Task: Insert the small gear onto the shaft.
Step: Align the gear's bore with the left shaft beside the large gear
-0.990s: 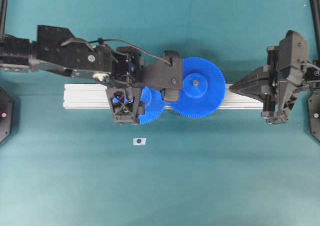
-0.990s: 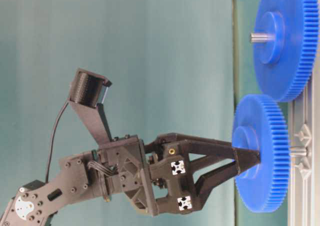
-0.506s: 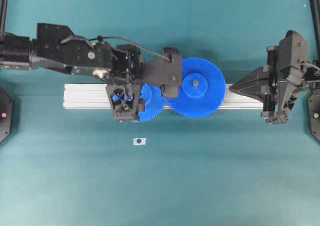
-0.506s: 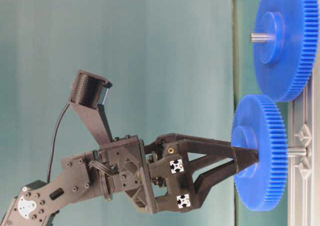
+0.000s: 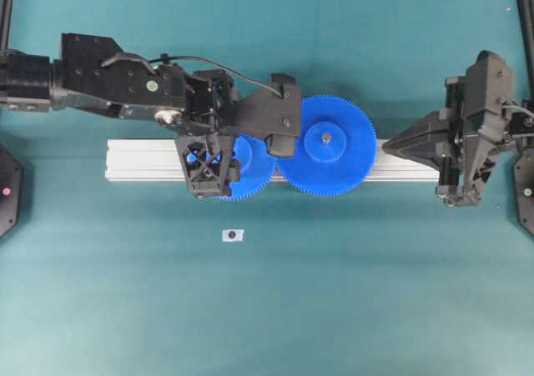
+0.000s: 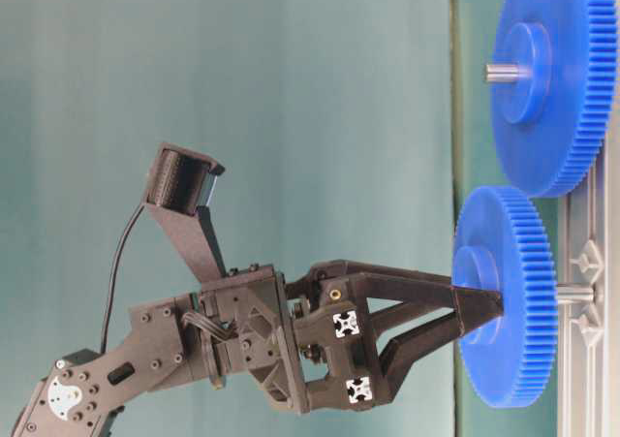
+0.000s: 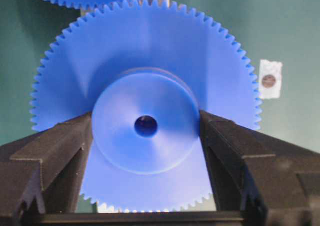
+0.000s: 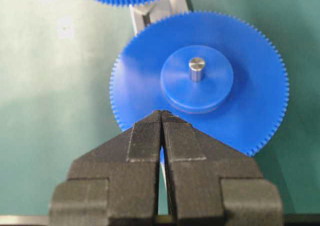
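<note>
The small gear (image 7: 145, 75) is blue, with a raised hub and a dark centre hole. My left gripper (image 7: 146, 128) is shut on its hub, one finger on each side. In the overhead view it (image 5: 246, 176) lies over the rail under my left gripper (image 5: 207, 166), its teeth next to the larger gear (image 5: 327, 145). In the table-level view the shaft (image 6: 573, 293), a thin silvery pin, shows between the small gear (image 6: 509, 301) and the rail, in line with the hub. I cannot tell if it is in the hole. My right gripper (image 8: 161, 115) is shut and empty by the rail's right end.
The aluminium rail (image 5: 142, 161) runs left to right across the green mat. The larger blue gear sits on it with a grey pin (image 8: 196, 68) through its hub. A small white square with a dark dot (image 5: 233, 235) lies on the mat in front of the rail.
My left gripper has shifted a little toward the far side with the small gear, which now lies more squarely over the rail. The right arm has not moved.
</note>
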Controlling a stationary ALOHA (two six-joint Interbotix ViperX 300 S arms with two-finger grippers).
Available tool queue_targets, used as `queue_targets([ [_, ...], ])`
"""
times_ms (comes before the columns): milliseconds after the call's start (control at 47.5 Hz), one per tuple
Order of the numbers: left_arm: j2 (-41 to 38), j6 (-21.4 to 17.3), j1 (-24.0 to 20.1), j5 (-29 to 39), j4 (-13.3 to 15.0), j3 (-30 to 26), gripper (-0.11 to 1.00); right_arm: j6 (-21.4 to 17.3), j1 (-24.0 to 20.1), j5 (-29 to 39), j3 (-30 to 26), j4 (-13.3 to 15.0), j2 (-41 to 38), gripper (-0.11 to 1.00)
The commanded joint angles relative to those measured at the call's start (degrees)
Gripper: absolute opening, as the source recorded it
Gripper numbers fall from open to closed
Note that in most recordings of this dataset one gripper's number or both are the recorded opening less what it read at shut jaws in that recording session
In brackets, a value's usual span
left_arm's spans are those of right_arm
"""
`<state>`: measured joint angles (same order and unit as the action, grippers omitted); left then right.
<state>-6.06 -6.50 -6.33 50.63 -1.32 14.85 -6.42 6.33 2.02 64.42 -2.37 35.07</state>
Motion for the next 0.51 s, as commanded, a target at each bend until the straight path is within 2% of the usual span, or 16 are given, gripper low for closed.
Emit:
queue_targets([
  [0,1.1,-0.2,-1.1,-0.3,-0.4,-0.7,0.69,-0.6,0.0,-0.4,-0.5,0.0,0.2,0.04],
  [485,1.2,-0.2,-1.1,-0.3,-0.4,-0.9,0.69,-0.5,-0.1,-0.4,-0.5,0.0,0.2,0.04],
])
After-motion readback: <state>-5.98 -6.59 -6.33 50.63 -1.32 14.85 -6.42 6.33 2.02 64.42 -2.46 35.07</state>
